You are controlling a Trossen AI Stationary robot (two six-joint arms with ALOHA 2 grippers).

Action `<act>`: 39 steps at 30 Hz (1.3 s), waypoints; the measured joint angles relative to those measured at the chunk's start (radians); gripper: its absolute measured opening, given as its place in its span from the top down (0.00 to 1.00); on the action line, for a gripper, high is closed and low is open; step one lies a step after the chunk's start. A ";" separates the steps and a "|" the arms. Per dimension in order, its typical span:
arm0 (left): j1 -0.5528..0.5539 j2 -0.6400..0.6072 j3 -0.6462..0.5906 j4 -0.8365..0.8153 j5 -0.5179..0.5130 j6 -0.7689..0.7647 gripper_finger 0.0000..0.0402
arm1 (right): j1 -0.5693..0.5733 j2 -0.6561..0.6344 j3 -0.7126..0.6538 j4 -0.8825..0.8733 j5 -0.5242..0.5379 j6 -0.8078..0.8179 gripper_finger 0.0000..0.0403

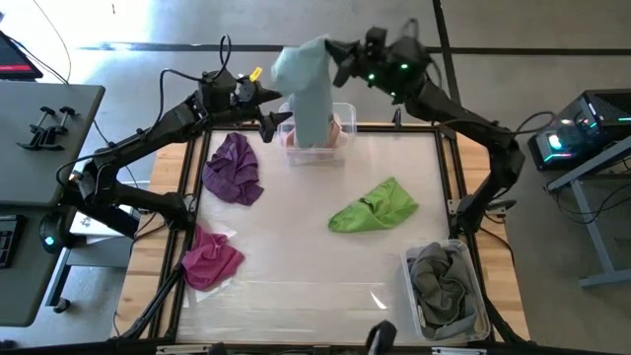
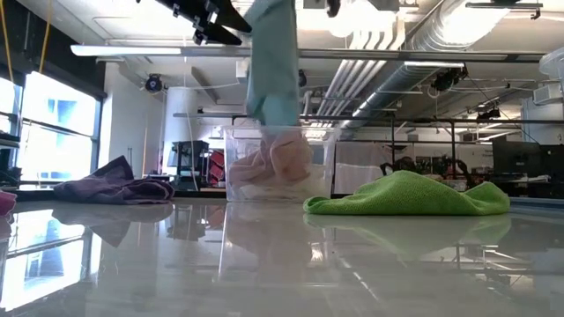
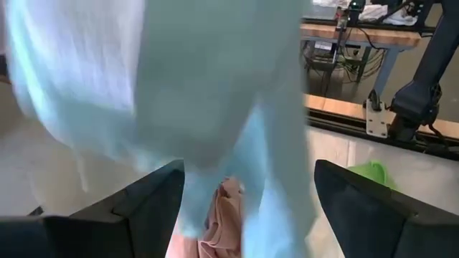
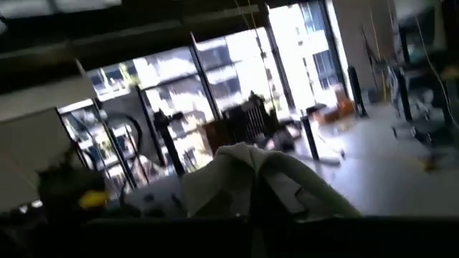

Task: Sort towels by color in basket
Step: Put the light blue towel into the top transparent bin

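The right gripper (image 1: 335, 61) is raised above the far edge of the table, clenched on the top of a pale teal towel (image 1: 312, 94) that hangs straight down from it, its lower end reaching into the clear bin (image 1: 344, 116) at the table's far side; in the low view the towel (image 2: 269, 66) drops from the top of the picture into that bin (image 2: 322, 167), where a pink towel (image 2: 273, 167) already lies bunched inside. The left gripper (image 1: 279, 120) hovers just beside the bin on its left, fingers spread apart and empty; its wrist camera shows the two dark fingers (image 3: 143, 204) wide open with the teal cloth (image 3: 208, 93) hanging between them and pink fabric (image 3: 224, 222) below. On the table a purple towel (image 1: 235, 169) lies crumpled near the left arm, a magenta towel (image 1: 211, 256) sits near the front left, and a lime green towel (image 1: 376, 206) lies right of centre, well apart from the others. A second clear bin (image 1: 412, 286) at the front right corner holds grey towels (image 1: 446, 281)
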 joint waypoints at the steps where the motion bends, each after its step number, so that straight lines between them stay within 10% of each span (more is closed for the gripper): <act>1: 0.002 0.000 0.000 0.000 0.000 0.000 0.26 | 0.000 0.001 0.000 -0.065 0.025 0.005 0.99; 10: 0.002 0.000 0.000 0.000 -0.001 0.044 0.26 | -0.030 0.030 0.000 -0.830 0.379 0.032 0.99; 18: 0.002 0.000 0.000 0.016 -0.002 0.095 0.26 | -0.049 0.204 0.000 -0.806 0.078 0.003 0.99; 27: 0.002 0.002 0.000 0.026 -0.003 0.079 0.26 | -0.039 0.389 -0.001 -0.807 0.073 0.001 0.98; 39: 0.002 0.003 0.000 0.022 -0.002 0.061 0.26 | -0.073 0.337 0.139 -1.052 -0.160 -0.018 0.62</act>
